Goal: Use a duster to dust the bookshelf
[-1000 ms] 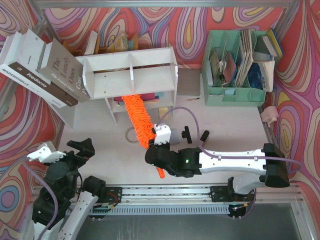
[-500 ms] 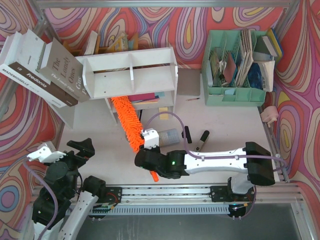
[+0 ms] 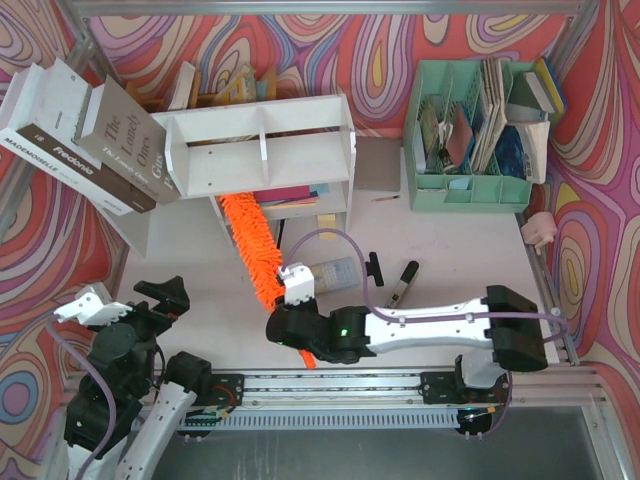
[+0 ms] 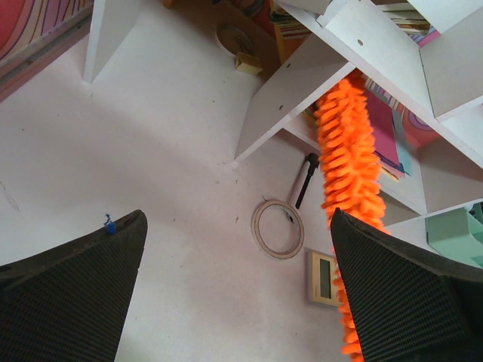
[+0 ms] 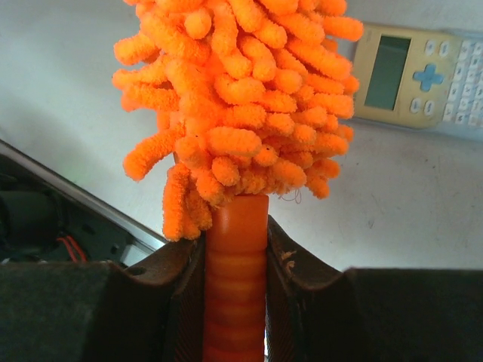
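One duster (image 3: 255,250) | bright orange, fluffy chenille | ribbed handle (image 5: 235,226) in right pincer (image 5: 235,265)

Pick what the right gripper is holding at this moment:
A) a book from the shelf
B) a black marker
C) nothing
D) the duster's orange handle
D: the right wrist view shows the right gripper closed on the ribbed orange handle of the duster.

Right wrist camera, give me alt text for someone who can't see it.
The right gripper clamps the orange duster just below its fluffy head, which fills the upper frame. Behind it, a beige calculator lies on the white table at top right.
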